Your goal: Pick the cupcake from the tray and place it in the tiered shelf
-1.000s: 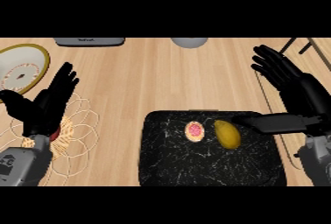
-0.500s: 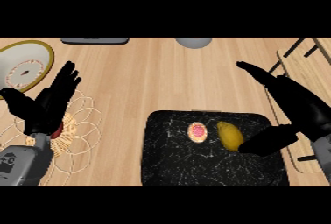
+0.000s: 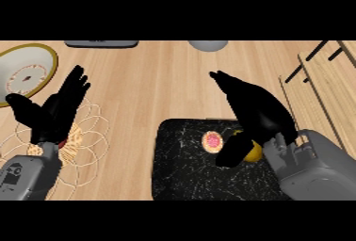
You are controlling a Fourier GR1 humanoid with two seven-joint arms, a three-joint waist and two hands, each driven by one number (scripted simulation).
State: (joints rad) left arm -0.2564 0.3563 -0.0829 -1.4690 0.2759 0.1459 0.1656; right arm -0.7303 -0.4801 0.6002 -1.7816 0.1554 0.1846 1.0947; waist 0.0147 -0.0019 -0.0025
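The cupcake [image 3: 212, 140], pink-topped with a pale rim, stands on the black marbled tray [image 3: 188, 174] near its upper middle. My right hand [image 3: 259, 113] hovers over the tray's upper right, fingers straight and pointing up-left, thumb hanging down beside the cupcake's right without touching it. A yellow fruit [image 3: 253, 151] lies mostly hidden under that hand. The tiered shelf [image 3: 327, 89], light wood on black legs, runs along the right edge. My left hand [image 3: 55, 110] rests open at the left, fingers up.
A gold-rimmed white plate [image 3: 24, 73] sits at the upper left. A wire trivet [image 3: 87, 134] lies under the left hand. A grey bowl [image 3: 208, 45] and a dark flat object [image 3: 101, 44] sit at the counter's far edge.
My right hand has swung left and down from the shelf side to over the tray, now covering most of the yellow fruit. The left hand has barely moved.
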